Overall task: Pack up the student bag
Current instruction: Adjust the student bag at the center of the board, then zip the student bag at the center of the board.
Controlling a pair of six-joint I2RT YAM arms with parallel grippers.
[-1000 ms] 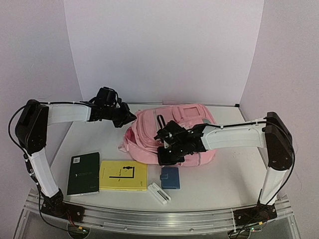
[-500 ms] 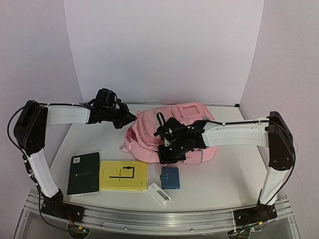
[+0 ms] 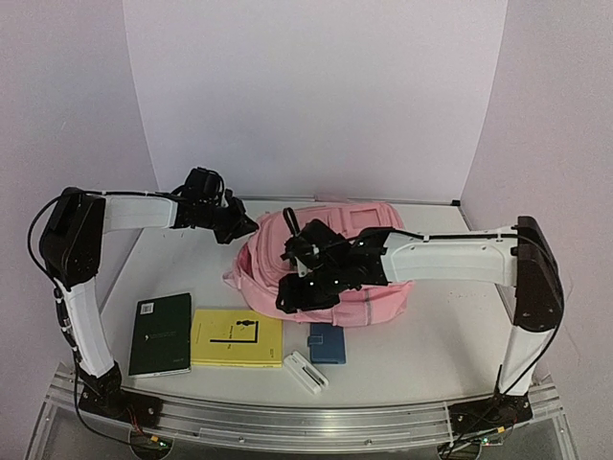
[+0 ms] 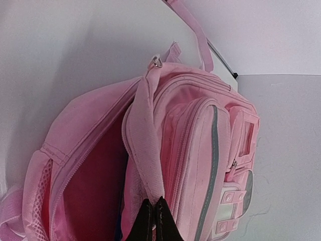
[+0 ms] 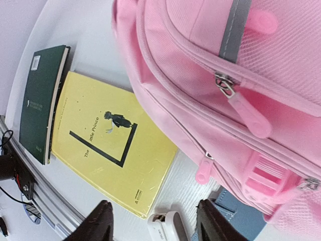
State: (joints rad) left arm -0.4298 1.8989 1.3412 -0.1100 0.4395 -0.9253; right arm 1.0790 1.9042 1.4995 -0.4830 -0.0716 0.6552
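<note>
Right gripper [image 5: 156,223] now spread wide and shifted left, holding nothing, left gripper [image 4: 154,221] still pinched on the student bag [image 3: 375,218] opening's edge, blue case [image 3: 329,347] partly hidden behind the bag.

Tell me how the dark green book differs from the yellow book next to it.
The dark green book is narrower, with only small pale print; the yellow book is wider and carries a black line drawing with a small figure. The green one lies further left, the yellow one nearer the pink fabric backpack. Both lie closed and flat on the white table.
</note>
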